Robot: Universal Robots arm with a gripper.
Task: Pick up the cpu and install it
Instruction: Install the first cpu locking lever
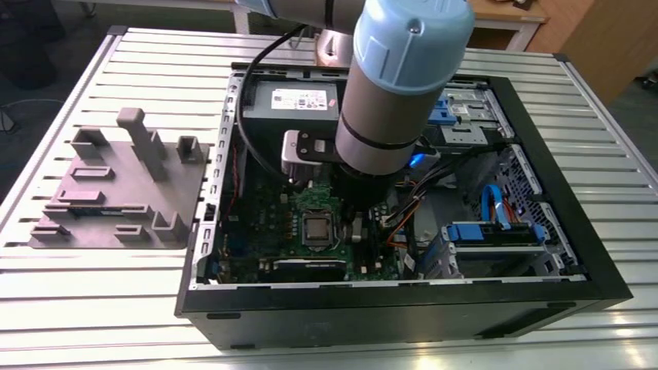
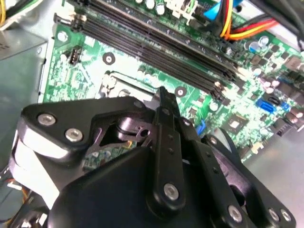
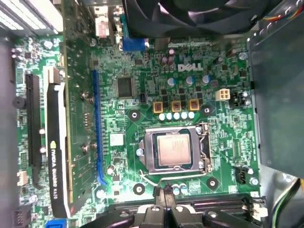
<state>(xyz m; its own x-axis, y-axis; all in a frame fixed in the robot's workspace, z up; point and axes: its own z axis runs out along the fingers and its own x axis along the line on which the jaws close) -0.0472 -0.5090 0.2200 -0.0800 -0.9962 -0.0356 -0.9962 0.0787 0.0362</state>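
The cpu [image 3: 173,149] is a small square chip with a silver-grey top, lying flat inside the metal socket frame [image 3: 205,142] on the green motherboard [image 3: 142,95]. It also shows in the exterior view as a grey square, the cpu [image 1: 316,228], inside the open computer case. My gripper [image 3: 166,194] hangs a little above the board beside the socket. Its two black fingertips are pressed together with nothing between them. In the second wrist view the gripper [image 2: 162,92] points down at the board near the socket's corner.
The black case wall [image 1: 411,297] rings the work area. Memory slots [image 2: 156,45], a graphics card [image 3: 54,152], a fan [image 3: 190,14], the power supply [image 1: 293,100], coloured cables [image 2: 232,21] and blue drive bays [image 1: 494,231] crowd around. A grey fixture block [image 1: 119,189] lies on the slatted table.
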